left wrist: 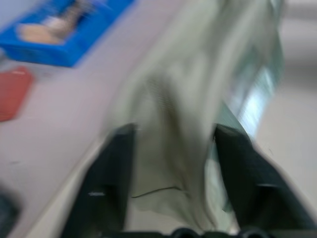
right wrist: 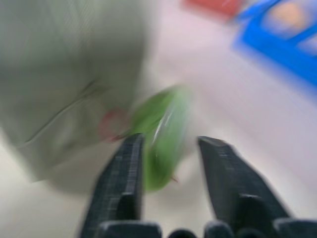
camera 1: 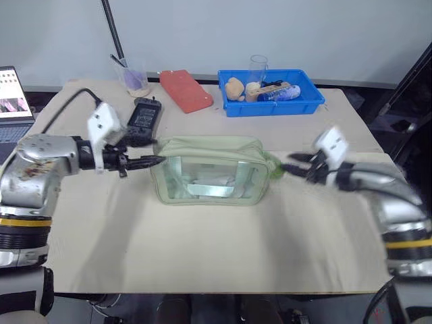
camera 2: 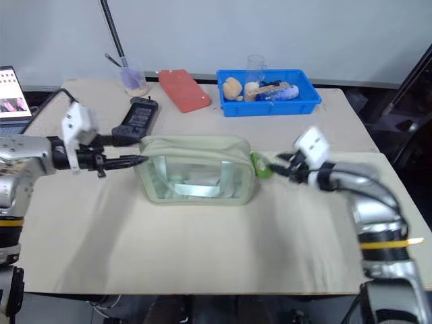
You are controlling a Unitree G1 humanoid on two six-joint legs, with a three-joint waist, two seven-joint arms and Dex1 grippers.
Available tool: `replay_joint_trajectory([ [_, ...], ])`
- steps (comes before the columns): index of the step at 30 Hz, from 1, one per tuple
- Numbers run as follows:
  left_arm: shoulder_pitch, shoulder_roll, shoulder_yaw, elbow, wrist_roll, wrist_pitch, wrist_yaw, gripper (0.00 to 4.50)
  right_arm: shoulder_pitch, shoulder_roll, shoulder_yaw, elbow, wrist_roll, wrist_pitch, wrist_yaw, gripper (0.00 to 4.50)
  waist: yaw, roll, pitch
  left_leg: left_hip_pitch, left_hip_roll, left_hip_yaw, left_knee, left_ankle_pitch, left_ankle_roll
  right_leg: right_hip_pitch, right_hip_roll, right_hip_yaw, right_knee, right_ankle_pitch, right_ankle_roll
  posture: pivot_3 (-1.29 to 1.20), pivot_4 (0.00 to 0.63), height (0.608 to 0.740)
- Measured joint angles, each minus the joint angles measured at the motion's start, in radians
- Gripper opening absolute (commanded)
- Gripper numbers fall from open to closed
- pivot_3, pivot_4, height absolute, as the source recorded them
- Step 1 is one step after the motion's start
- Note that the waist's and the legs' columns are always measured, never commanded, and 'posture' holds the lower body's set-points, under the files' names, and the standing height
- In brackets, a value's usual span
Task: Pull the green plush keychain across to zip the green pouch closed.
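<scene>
Green pouch (camera 1: 208,170) sits mid-table on the beige cloth (camera 1: 202,243), long side toward the camera, clear front panel showing pale contents inside. Green plush keychain (camera 2: 261,165) hangs at the pouch's right end, touching that end, on a short pinkish cord seen in the right wrist view. Right gripper (camera 1: 295,167) is just right of the keychain, pointing in at it; fingers (right wrist: 121,186) stand apart with a gap between them, the plush partly between the tips but not pinched, so nothing is held. Left gripper (camera 1: 150,162) is at the pouch's left end, pointing right; its fingers (left wrist: 106,188) are spread wide, with pouch fabric lying loosely in the gap between them, no squeeze visible. Both arms come in roughly level from opposite sides. Behind the pouch: a black handheld device (camera 1: 144,113) near the left gripper, a red flat pad (camera 1: 185,90), a clear cup (camera 1: 135,79) holding a dark stick, and a blue bin (camera 1: 270,94) with small items and a clear glass in it. A laptop (camera 1: 13,94) sits at the far left edge of the table (camera 1: 351,128).
</scene>
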State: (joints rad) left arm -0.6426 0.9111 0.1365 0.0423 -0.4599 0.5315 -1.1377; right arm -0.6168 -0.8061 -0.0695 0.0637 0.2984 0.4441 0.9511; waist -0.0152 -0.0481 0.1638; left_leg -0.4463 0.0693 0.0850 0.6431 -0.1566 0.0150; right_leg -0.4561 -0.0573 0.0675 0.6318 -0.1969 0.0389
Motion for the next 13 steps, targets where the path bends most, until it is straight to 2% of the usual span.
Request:
replay_joint_trajectory([
  [1, -0.005, 0.008, 0.028, 0.001, -0.021, 0.028, 0.007, 4.48, -0.021, -0.03, -0.015, -0.003, 0.015, 0.015, 0.026, 3.45, 0.0, 0.0, 0.0, 0.0, 0.0, 0.0, 0.0, 0.0, 0.0, 0.0, 0.0, 0.0, 0.0, 0.0, 0.0, 0.0, 0.15, 0.74],
  [4, -0.002, 0.057, 0.111, 0.003, -0.087, 0.13, 0.014, 4.5, -0.072, -0.104, -0.034, -0.012, 0.099, 0.109, 0.116, 4.47, -0.004, 0.0, 0.0, 0.0, 0.0, 0.0, -0.001, 0.0, 0.0, 0.0, 0.0, 0.0, 0.0, 0.0, 0.0, 0.0, 0.15, 0.74],
  [9, 0.031, 0.12, 0.206, 0.02, -0.111, 0.189, 0.029, 4.5, -0.147, -0.16, -0.098, -0.103, 0.311, 0.353, 0.196, 4.47, -0.003, 0.0, 0.0, 0.0, 0.0, 0.0, -0.001, 0.0, 0.0, 0.0, 0.0, 0.0, 0.0, -0.001, -0.002, 0.0, 0.15, 0.74],
  [13, 0.061, 0.137, 0.214, 0.014, -0.128, 0.212, 0.021, 4.5, -0.161, -0.151, -0.118, -0.166, 0.397, 0.437, 0.183, 4.47, 0.003, 0.0, 0.0, 0.0, 0.0, 0.001, -0.001, -0.002, -0.002, 0.0, -0.002, 0.0, -0.001, -0.001, -0.002, 0.0, 0.15, 0.74],
])
